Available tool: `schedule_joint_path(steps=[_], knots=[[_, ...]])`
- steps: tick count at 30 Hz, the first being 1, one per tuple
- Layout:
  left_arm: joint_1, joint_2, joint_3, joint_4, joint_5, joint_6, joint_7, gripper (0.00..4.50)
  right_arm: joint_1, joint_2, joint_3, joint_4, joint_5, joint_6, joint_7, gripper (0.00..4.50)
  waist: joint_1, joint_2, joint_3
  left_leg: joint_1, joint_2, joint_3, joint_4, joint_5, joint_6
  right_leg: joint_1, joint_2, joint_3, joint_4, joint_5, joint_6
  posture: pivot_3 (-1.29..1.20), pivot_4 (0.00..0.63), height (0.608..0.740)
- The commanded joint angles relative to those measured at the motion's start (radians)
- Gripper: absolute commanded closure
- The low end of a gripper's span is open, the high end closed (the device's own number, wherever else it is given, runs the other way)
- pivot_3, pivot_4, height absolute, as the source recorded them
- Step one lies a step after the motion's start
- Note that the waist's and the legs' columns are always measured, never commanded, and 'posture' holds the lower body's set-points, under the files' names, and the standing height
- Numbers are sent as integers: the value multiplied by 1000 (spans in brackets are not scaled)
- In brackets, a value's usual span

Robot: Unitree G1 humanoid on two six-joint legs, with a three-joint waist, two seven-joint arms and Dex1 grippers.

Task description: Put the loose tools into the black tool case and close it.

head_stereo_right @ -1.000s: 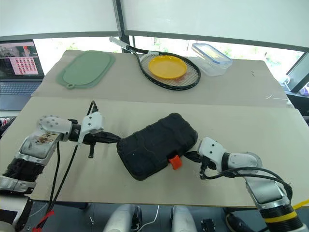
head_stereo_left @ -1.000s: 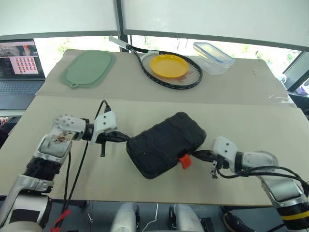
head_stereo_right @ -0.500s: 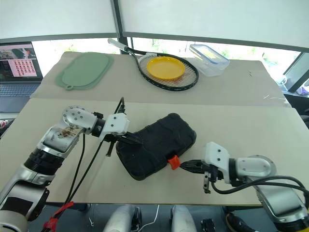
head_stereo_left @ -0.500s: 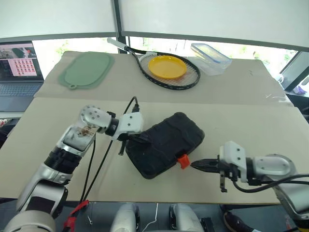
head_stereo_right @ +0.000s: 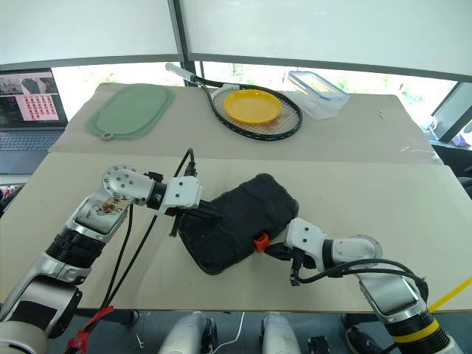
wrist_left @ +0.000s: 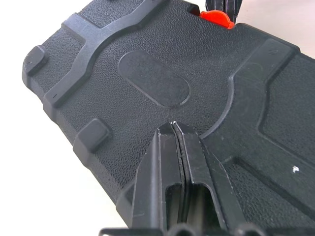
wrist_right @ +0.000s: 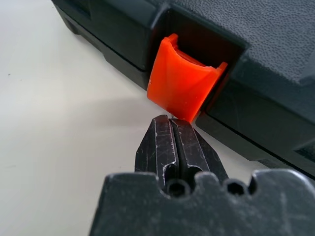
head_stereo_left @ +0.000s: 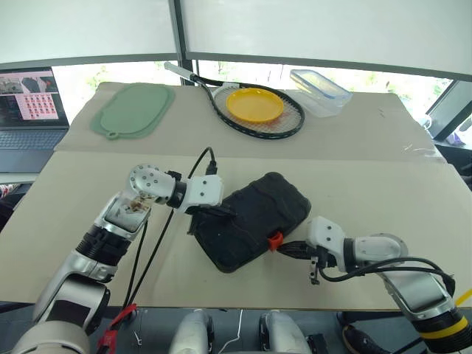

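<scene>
The black tool case point(head_stereo_left: 254, 221) lies closed and slanted in the middle of the table, with its orange latch point(head_stereo_left: 275, 240) on the near side. My left gripper point(head_stereo_left: 225, 213) is shut, and its tips rest on the ribbed lid point(wrist_left: 147, 78) near the case's left end. My right gripper point(wrist_right: 171, 120) is shut and empty, its tips just under the lower edge of the orange latch point(wrist_right: 184, 88). The loose tools are out of view.
At the back of the table lie a green mat point(head_stereo_left: 133, 109), a tennis racket point(head_stereo_left: 284, 122) with a yellow plate point(head_stereo_left: 255, 104) on its strings, and a clear plastic box point(head_stereo_left: 321, 82). A laptop point(head_stereo_left: 29, 103) sits at the far left. A black cable point(head_stereo_left: 158, 236) hangs from my left wrist.
My left gripper moved right from beside the case onto its lid. My right gripper drew back, then came left up to the orange latch. The case stayed put.
</scene>
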Motion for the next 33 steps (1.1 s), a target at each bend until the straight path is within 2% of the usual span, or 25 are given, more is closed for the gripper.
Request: schedule_joint_path(steps=[1, 10, 14, 24, 33], knots=[[11, 12, -26, 35, 49, 22, -3, 4456, -25, 17, -20, -21, -1, -19, -26, 4500, -1, 0, 0, 0, 0, 0, 0, 0, 0, -1, 0, 0, 0, 0, 0, 0, 150, 738], [-9, -5, -34, 66, 61, -9, 7, 4456, 60, -82, -103, -128, 81, 25, 48, 4500, 3, 0, 0, 0, 0, 0, 0, 0, 0, 0, 0, 1, 0, 0, 0, 0, 150, 738], [-15, -21, -36, 72, 58, -8, 10, 4456, 44, -94, -126, -174, 138, 74, 55, 4500, 2, 1, 0, 0, 0, 0, 0, 0, 0, 0, 0, 1, 0, 0, 0, 0, 150, 738], [-35, -49, -41, 93, 68, -17, 10, 4456, -67, -17, -15, -49, 20, 58, -17, 4500, -4, 0, -1, 0, 0, 0, 0, 0, 0, 0, 0, 1, 0, 0, 0, 0, 150, 738], [-25, -58, -46, 92, 70, -24, 7, 4456, -83, 49, -10, -21, -17, 55, -64, 4500, -7, 0, -1, -1, 1, 0, 0, 0, 0, -2, 1, 1, 0, 0, -1, 0, 150, 738]])
